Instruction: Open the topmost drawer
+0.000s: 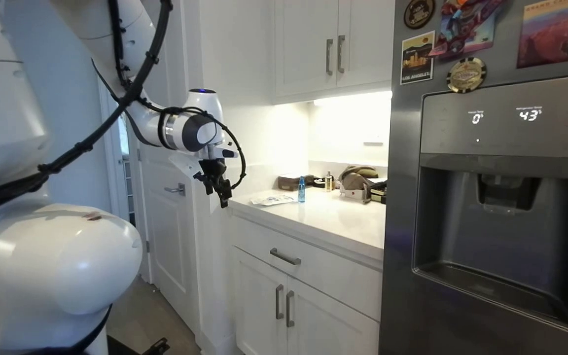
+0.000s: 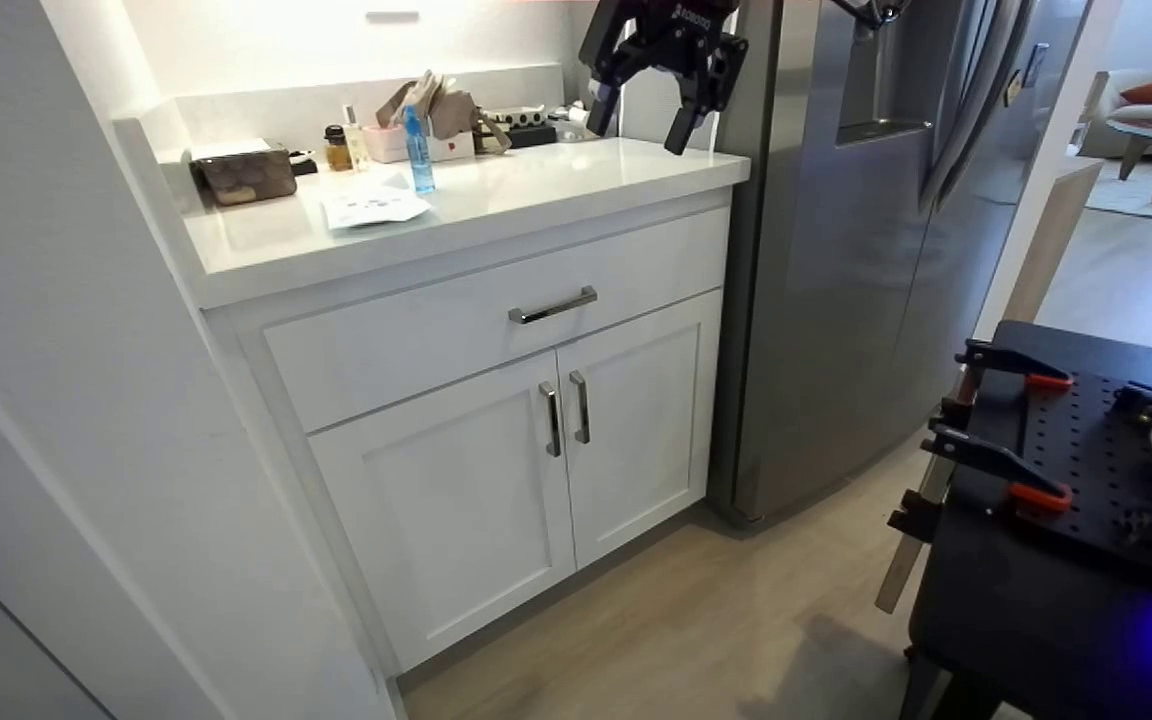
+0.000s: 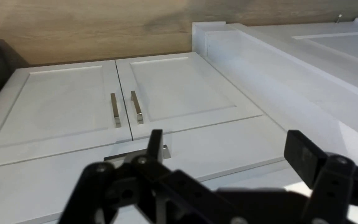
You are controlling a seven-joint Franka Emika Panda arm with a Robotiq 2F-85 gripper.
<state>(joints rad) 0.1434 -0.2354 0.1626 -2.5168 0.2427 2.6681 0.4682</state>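
Observation:
The topmost drawer is a wide white panel under the countertop, its front flush with the cabinet face. Its horizontal silver handle shows in both exterior views. My black gripper hangs in the air, pointing down, at about countertop height, in front of the cabinet and apart from it. In the wrist view the gripper has its fingers spread wide with nothing between them. There, the left finger covers part of the drawer handle, and the drawer front lies beyond both fingertips.
Two cabinet doors with vertical handles sit below the drawer. On the countertop stand a blue bottle, a white packet and a brown pouch. A steel fridge adjoins the cabinet. A black table carries clamps.

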